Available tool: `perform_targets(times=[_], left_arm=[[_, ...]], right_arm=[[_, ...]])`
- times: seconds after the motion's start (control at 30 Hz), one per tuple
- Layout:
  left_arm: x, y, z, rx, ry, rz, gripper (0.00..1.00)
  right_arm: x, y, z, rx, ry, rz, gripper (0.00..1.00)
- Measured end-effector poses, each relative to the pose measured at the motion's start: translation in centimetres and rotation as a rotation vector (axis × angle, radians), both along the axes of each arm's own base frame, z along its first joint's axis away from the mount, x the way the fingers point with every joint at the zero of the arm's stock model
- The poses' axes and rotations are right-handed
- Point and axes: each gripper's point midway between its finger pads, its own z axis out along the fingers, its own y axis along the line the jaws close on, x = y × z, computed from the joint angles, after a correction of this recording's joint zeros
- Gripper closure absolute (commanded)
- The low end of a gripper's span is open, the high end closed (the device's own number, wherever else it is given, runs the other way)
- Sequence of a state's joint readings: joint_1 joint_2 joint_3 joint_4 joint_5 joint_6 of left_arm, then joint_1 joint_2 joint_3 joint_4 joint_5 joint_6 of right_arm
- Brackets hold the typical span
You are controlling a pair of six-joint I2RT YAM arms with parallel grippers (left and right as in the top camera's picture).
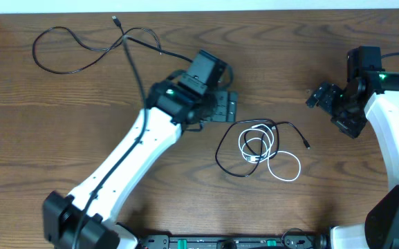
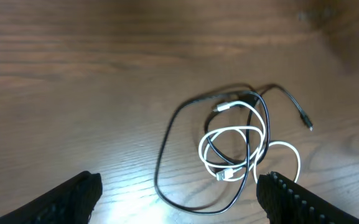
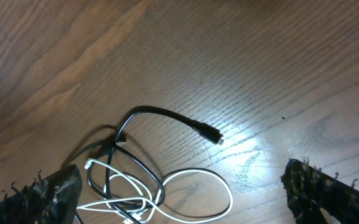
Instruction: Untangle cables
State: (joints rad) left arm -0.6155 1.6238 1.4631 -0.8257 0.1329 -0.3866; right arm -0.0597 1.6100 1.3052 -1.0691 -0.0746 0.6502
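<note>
White and black cables (image 1: 260,149) lie knotted before you on the wooden table (image 1: 310,69). Just left of the knot, your left gripper (image 1: 232,107) stands released. Right of the knot, your right gripper (image 1: 318,97) is also released. Far left of it lies one loose black cable (image 1: 88,48).

From overhead, my surface (image 1: 310,55) is evenly and softly lit, sharp throughout, with only faint shadows. In my left wrist view a pale glare patch sits on the wood near the bottom, and the far edge goes dim and blurred. My right wrist view shows a similar sheen, with my own fingertips (image 3: 48,193) out of focus.
</note>
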Motion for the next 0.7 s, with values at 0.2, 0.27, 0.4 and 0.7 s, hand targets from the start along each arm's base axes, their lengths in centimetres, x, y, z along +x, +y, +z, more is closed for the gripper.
perform_targets(times=[0.2, 0.27, 0.4, 0.7], left_arm=[[-0.1, -3.6, -5.5, 0.040, 0.066, -0.073, 0.14], [0.0, -4.7, -7.3, 0.049, 0.082, -0.091, 0.14], [0.0, -6.3, -10.5, 0.071, 0.107, -0.128, 0.14], [-0.6, -7.4, -12.2, 0.115, 0.082, -0.263, 0.28]], right_arm=[[0.0, 0.0, 0.0, 0.000, 0.000, 0.000, 0.01], [0.0, 0.0, 0.0, 0.000, 0.000, 0.000, 0.01], [0.0, 0.0, 0.0, 0.000, 0.000, 0.000, 0.01], [0.0, 0.0, 0.0, 0.000, 0.000, 0.000, 0.01]])
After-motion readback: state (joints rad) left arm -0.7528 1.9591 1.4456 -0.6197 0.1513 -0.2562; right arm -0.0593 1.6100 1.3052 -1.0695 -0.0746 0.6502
